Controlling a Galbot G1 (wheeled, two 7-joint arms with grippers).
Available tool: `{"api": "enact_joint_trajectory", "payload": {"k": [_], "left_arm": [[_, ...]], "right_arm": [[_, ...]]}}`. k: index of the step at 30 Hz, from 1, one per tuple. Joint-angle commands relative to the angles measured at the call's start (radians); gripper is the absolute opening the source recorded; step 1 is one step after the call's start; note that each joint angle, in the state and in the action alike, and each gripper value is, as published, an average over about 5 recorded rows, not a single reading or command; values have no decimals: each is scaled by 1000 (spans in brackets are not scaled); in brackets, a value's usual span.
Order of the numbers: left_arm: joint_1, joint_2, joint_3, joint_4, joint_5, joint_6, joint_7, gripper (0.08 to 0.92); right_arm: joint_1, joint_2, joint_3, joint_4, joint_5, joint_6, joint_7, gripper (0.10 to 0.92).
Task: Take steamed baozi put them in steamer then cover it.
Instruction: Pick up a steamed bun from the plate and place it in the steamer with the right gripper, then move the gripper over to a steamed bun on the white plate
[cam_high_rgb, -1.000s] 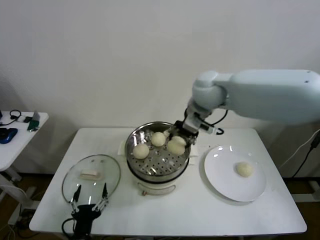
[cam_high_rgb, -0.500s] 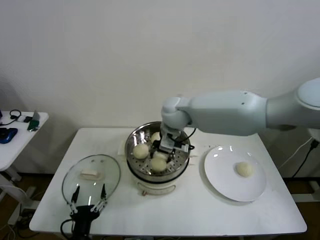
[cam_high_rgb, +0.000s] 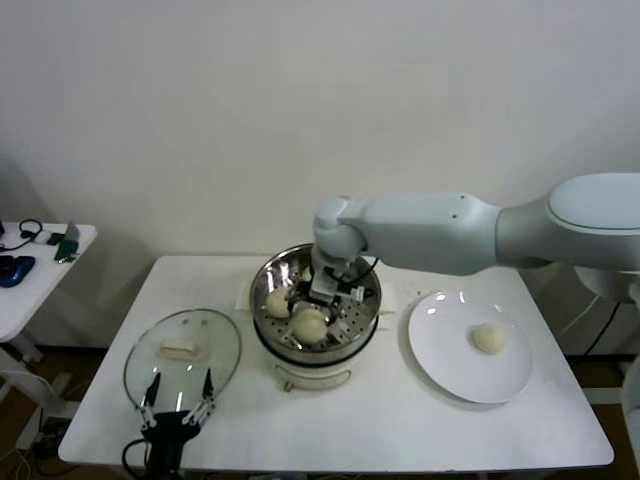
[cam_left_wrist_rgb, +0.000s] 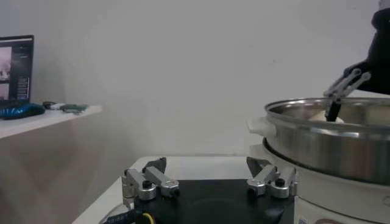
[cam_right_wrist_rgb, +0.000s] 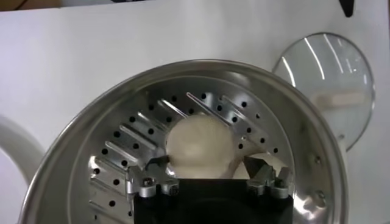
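4 buns: 3 steamed baozi (cam_high_rgb: 309, 324) lie on the perforated tray inside the steamer; 1 more bun (cam_high_rgb: 489, 339) sits on the white plate (cam_high_rgb: 445, 370) at the right.
Writing: no brand, label or text can be read on anything.
Side table: a small white table (cam_high_rgb: 40, 270) at far left carries a blue object and cables.
Surface: a white table (cam_high_rgb: 400, 420) bears everything, in front of a plain white wall (cam_high_rgb: 300, 100).
Left gripper (cam_high_rgb: 178, 403): parked at the near left table edge just before the cover, fingers spread wide, holding nothing.
Cover (cam_high_rgb: 183, 356): lies flat on the table left of the steamer, its cream bar handle (cam_high_rgb: 182, 349) running left to right.
Steamer (cam_high_rgb: 316, 305): stands upright at the table's middle on its cream base, mouth facing up, uncovered.
Right gripper (cam_right_wrist_rgb: 207, 176): reaches down into the steamer over the front bun; the wrist view shows its fingers spread on either side of that bun (cam_right_wrist_rgb: 200, 146), which rests on the tray, released.
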Motion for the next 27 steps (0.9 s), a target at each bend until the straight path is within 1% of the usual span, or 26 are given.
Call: {"api": "enact_joint_trajectory", "payload": {"k": [1, 3, 6, 8, 10, 14, 18, 22, 27], "left_arm": [[4, 0, 4, -3, 5, -2, 0, 823], [5, -1, 7, -3, 7, -3, 0, 823], [4, -1, 14, -3, 12, -3, 0, 823], [3, -1, 18, -3, 15, -3, 1, 823], [1, 0, 19, -2, 17, -2, 1, 823], [-4, 1, 20, 4, 17, -1, 3, 823], [-8, 0, 21, 12, 17, -1, 3, 823], [-8, -2, 20, 17, 20, 0, 4, 823], [-6, -5, 16, 22, 24, 1, 3, 823]], "right_arm": [[146, -124, -15, -33, 187, 30, -138, 821], [227, -201, -68, -35, 302, -11, -210, 822], [331, -324, -169, -30, 444, -108, -275, 823], [391, -401, -235, -17, 495, -173, -277, 823], [433, -485, -297, 5, 501, -248, -259, 823], [432, -652, -388, 51, 431, -387, -205, 823], [250, -791, -305, 63, 249, -454, -159, 823], [0, -848, -109, 33, 119, -481, -128, 823], [-281, -834, 136, -49, 9, -487, -102, 823]]}}
